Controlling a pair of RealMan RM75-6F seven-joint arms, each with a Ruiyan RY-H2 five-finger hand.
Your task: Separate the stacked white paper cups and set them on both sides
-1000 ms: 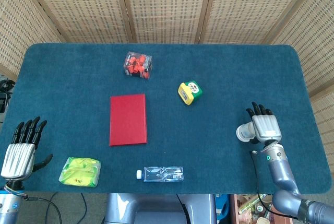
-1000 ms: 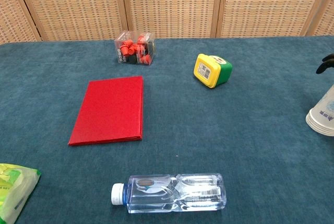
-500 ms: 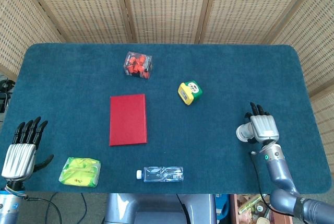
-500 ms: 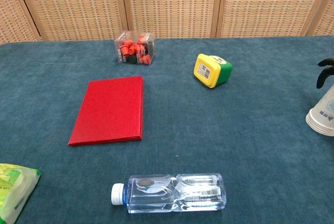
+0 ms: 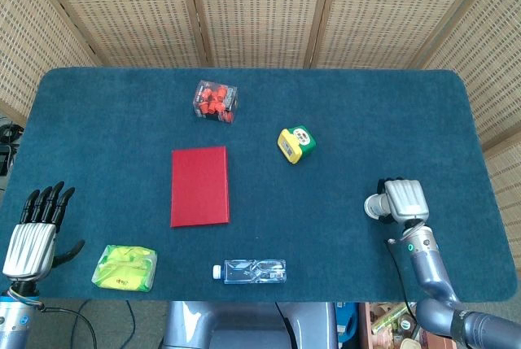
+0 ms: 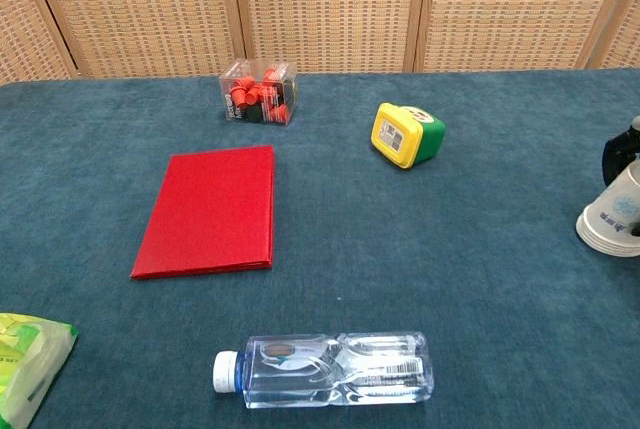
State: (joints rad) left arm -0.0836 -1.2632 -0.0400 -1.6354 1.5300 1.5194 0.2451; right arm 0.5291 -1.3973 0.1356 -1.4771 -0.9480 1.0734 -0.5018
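Observation:
The stacked white paper cups (image 5: 375,206) stand upside down near the table's right edge; the chest view shows the cup stack (image 6: 608,224) at its right border. My right hand (image 5: 405,199) lies over the stack, and its dark fingers (image 6: 614,156) curl around the cup body. My left hand (image 5: 34,233) hovers at the table's front left corner, its fingers straight and apart, holding nothing. It does not show in the chest view.
On the blue table (image 5: 342,105) lie a red book (image 5: 199,185), a clear box of red pieces (image 5: 215,101), a yellow-green tub, a water bottle on its side (image 5: 252,271) and a yellow-green packet (image 5: 124,268) near my left hand.
My right hand's fingers, straight a second ago, have curled down around the cup stack. The stack has shifted slightly to the left. The left hand has barely moved.

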